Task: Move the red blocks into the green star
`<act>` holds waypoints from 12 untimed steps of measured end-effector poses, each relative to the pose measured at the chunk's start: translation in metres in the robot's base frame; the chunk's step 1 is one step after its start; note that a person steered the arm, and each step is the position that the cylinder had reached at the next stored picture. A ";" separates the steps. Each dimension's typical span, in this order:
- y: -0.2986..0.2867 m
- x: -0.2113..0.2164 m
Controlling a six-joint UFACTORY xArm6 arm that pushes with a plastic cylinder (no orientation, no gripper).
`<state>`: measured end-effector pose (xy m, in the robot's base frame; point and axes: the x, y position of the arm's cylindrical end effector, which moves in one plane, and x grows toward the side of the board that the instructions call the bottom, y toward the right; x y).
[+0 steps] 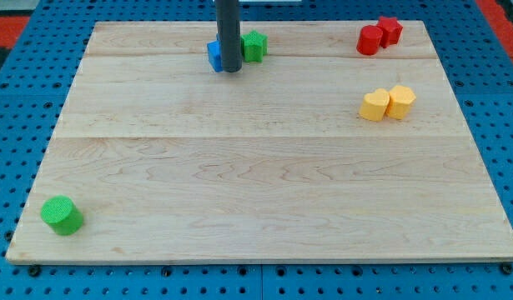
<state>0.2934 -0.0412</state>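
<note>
Nearest the camera: green cylinder (62, 215) sat alone at about 8 o'clock on the wooden board (256, 192), well apart from everything else. Not part of the job.

Mid-depth, at roughly 2 to 3 o'clock: two yellow blocks (387, 103) touching each other, shapes hard to call. Also bystanders, but they lay near the lower edge of any path across from the reds.

Far edge, 1 o'clock: red cylinder (369, 40) and red star (390, 30), touching, star behind and to the view's right. Far edge, 12 o'clock: green star (254, 46), the target, with a blue block (214, 55) just beside it on the view's left, shape mostly hidden by the rod.

My tip (229, 70) was down at the board between blue block and green star, touching or nearly touching both; can't tell which. No jaws on this rig, nothing to open or close, nothing held. It's a bare rod that only shoves.

Handling call: reds look small, light, rigid, likely to slide easily on smooth wood. The cylinder will probably roll off a glancing push; the star may spin. Best contact looks like the view's right side of the pair, pushing toward 9 o'clock along the far edge, centred so the two don't split.
</note>
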 end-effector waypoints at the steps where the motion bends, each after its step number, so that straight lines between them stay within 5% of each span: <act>1: 0.004 0.000; 2: 0.055 0.020; 3: 0.169 0.015; 5: 0.342 -0.074; 6: 0.318 -0.089; 9: 0.115 -0.076; 11: 0.218 -0.049; 12: 0.185 -0.034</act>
<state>0.2599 0.1438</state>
